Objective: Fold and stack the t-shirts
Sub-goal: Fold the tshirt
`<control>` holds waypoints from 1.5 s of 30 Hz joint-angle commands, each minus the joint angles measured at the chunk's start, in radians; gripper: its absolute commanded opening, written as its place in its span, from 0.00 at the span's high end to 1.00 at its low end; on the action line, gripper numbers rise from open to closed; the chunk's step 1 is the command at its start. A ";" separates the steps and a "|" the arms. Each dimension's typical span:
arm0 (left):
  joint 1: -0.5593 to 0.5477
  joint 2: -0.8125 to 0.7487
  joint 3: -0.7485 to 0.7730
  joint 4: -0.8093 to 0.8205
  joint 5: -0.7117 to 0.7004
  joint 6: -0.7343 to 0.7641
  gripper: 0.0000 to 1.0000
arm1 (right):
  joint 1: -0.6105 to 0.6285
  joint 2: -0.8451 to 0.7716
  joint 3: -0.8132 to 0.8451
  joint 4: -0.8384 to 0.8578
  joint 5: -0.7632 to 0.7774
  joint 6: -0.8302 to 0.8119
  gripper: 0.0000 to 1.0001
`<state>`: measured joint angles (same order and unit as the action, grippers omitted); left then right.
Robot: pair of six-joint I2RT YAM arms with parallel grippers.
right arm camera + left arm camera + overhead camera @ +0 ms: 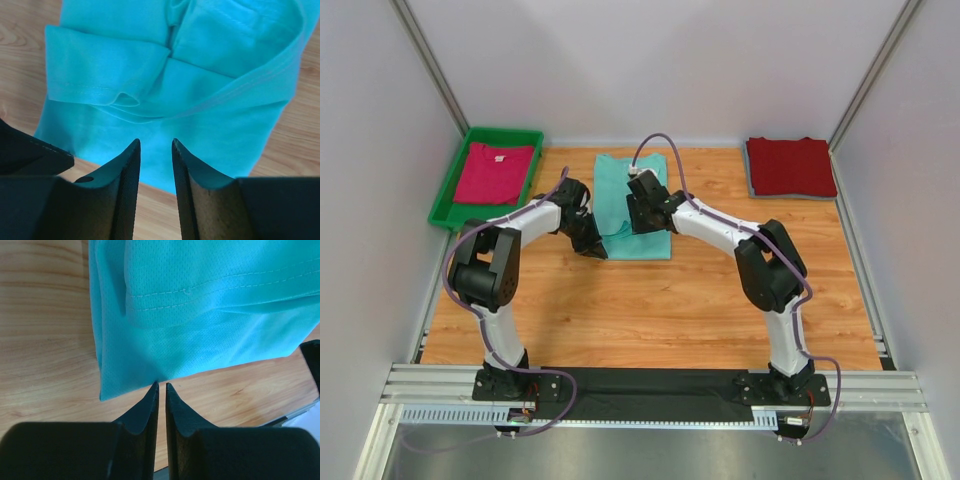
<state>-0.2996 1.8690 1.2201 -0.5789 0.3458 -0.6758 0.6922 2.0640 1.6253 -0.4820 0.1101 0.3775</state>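
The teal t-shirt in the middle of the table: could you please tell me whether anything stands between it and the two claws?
Nothing visible does. The left claw sits at the near edge of the teal t-shirt, and the right claw hangs directly over the shirt, in from that edge.

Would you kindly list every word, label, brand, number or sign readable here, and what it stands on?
No readable text in any view.
The teal t-shirt, the pink t-shirt in the green tray and the dark red t-shirt show no print.
A pale speck at the pink shirt's collar may be a label, too small to read.
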 commanded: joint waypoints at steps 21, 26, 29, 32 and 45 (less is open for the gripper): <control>0.013 0.064 -0.011 0.019 0.013 -0.033 0.86 | 0.059 0.113 0.036 0.102 0.063 0.031 0.69; 0.014 0.078 -0.017 0.017 0.015 -0.036 0.87 | 0.064 0.113 0.011 0.158 0.121 0.012 0.68; 0.016 0.084 -0.024 0.014 0.013 -0.050 0.87 | 0.064 0.120 0.015 0.196 0.180 0.001 0.65; 0.019 0.076 -0.040 0.022 0.006 -0.071 0.88 | 0.061 0.145 0.037 0.250 0.249 -0.021 0.64; 0.017 -0.008 -0.018 -0.018 -0.011 -0.047 0.89 | -0.031 0.328 0.676 0.037 0.238 -0.118 0.59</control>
<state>-0.2836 1.9232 1.2045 -0.5625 0.3786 -0.7498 0.6777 2.4317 2.2002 -0.3836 0.3313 0.2928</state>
